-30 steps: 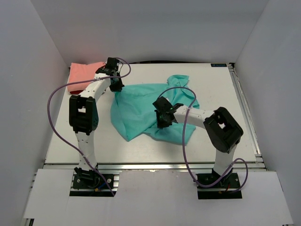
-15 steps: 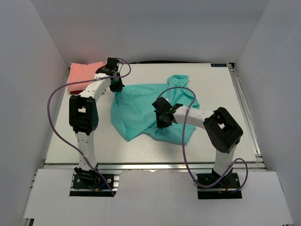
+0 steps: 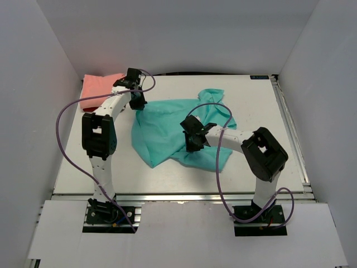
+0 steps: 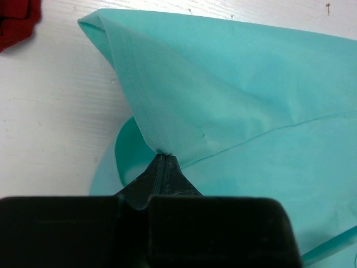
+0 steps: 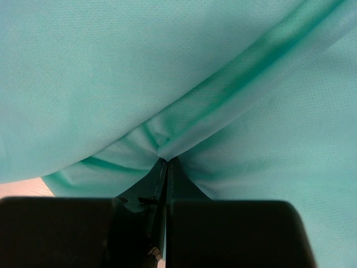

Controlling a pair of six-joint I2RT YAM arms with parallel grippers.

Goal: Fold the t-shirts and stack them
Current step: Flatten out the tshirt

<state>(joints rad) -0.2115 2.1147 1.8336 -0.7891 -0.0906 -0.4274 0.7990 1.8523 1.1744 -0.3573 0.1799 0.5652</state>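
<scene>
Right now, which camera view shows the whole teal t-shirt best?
The top external view: it shows almost the whole teal t-shirt, crumpled. The left wrist view shows only a hemmed edge; the right wrist view only a pinched fold.

Overhead you've got bright, even, diffuse light. The white table [image 3: 268,111] reads clean with no glare, shadows are faint, and the pale grey walls [image 3: 33,67] darken toward the corners. In the left wrist view the teal-turquoise cotton t-shirt [image 4: 234,100] is sharp and its stitching crisp, while the left gripper [image 4: 163,160] at 6 o'clock is a black, softly blurred mass. The right wrist view looks dimmer: weave visible, folds gently shaded, right gripper [image 5: 167,163] at 6 o'clock underexposed.
</scene>
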